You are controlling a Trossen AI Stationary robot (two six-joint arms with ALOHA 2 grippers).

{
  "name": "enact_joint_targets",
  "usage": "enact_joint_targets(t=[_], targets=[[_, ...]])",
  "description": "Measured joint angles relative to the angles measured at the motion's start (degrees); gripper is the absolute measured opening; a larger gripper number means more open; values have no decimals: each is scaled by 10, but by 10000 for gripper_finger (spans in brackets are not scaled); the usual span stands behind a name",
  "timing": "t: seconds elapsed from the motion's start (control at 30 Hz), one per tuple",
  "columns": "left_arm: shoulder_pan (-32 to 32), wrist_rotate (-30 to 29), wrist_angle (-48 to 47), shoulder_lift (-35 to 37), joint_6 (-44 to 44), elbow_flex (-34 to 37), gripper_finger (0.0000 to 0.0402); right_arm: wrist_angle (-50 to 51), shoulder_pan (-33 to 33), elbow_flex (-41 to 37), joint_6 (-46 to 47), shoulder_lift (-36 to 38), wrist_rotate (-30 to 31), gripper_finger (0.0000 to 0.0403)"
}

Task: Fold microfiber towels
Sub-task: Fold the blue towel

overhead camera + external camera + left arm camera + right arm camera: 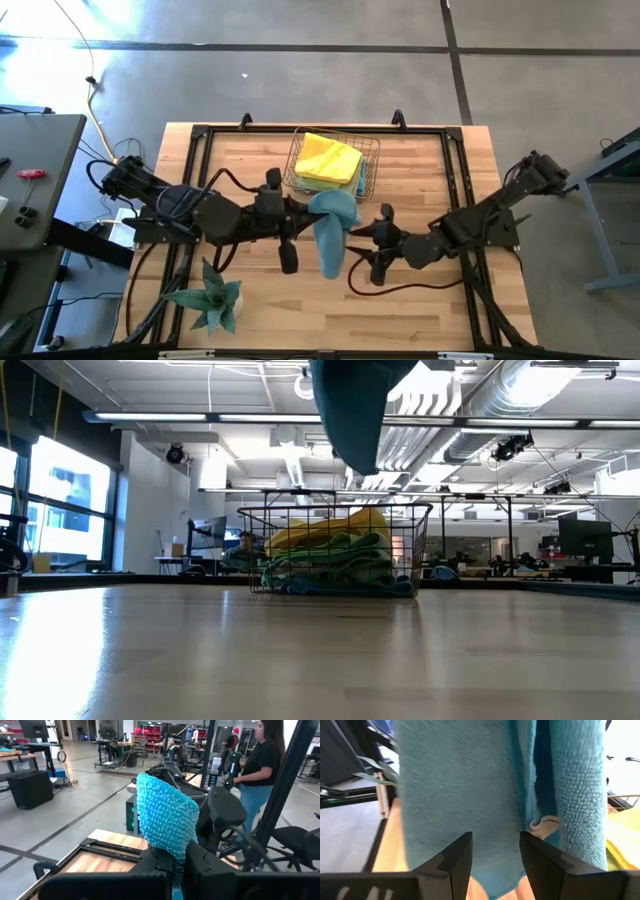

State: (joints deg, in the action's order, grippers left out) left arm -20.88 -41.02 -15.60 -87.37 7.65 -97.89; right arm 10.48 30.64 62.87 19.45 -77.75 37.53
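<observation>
A light blue microfiber towel [331, 232] hangs over the middle of the table, with my left gripper [306, 206] shut on it. Its lower end [352, 415] is well clear of the tabletop. My right gripper [495, 851] is open and comes from the table's right. Its two fingers stand just short of the hanging cloth [465, 785]; I cannot tell whether they touch it. More towels, a yellow one [328, 157] on top and green ones [335, 563] under it, lie piled in a copper wire basket [369, 170] at the table's far middle. My left gripper pinches the blue towel between its two fingers [159, 862], which point level from the table's left. A bunched part of the cloth [176, 854] sits in the gap, and a rounded hump of it [165, 812] stands beyond the fingertips. The rest hangs slack, clear of the table.
A spiky green plant [211, 300] stands at the near left of the table. A black frame rail [330, 131] runs around the tabletop. A person [261, 767] stands in the room beyond the table. Bare wood [420, 310] lies near the front edge.
</observation>
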Motion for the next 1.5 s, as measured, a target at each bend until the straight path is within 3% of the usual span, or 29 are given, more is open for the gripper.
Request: enact_joint_targets(t=[0.77,1.07,1.5], targets=[[-29,0,5,2,-4,0,0,9,-11,0,-19,-5,44,156],[-31,-18,6,2,-7,0,0,-64,-22,0,-30,-4,-25,156],[-32,8,71,2,-58,0,0,-79,-37,0,-38,-27,-28,156]])
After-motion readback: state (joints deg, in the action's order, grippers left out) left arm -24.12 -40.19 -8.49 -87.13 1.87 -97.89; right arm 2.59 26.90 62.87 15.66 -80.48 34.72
